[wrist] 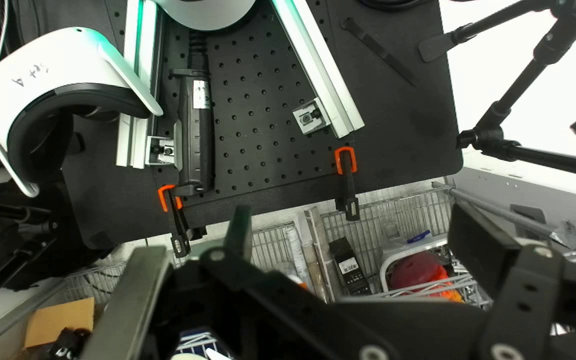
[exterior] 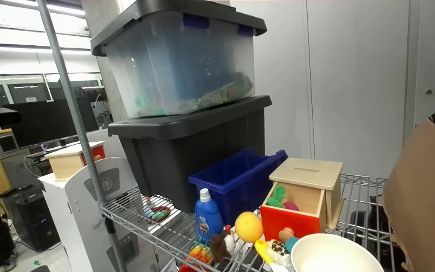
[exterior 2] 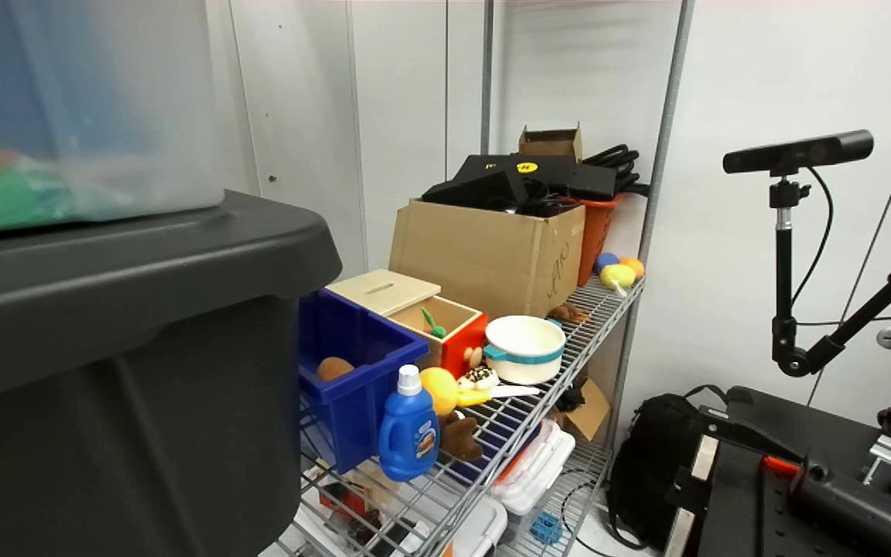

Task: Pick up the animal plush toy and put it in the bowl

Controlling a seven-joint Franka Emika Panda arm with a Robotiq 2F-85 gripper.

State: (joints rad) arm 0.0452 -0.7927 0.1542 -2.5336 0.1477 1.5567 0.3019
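Observation:
The animal plush toy is a small dark brown lump on the wire shelf beside the blue bottle. It shows in both exterior views [exterior: 219,247] [exterior 2: 461,439]. The bowl is wide, round and cream-white, with a teal band and handles. It stands in front of the wooden box and shows in both exterior views [exterior: 336,254] [exterior 2: 524,339]. My gripper [wrist: 358,235] shows only in the wrist view, with its fingers wide apart and nothing between them. It hangs over the shelf side of the black table, away from the toy. The toy is not visible in the wrist view.
A blue bottle [exterior: 208,219], a yellow-orange ball [exterior: 249,226], a yellow-handled knife [exterior 2: 492,394], a blue bin [exterior 2: 368,371] and a wooden box with an open red drawer [exterior: 291,223] crowd the shelf. Dark stacked bins [exterior: 195,151] and a cardboard box [exterior 2: 484,247] flank them.

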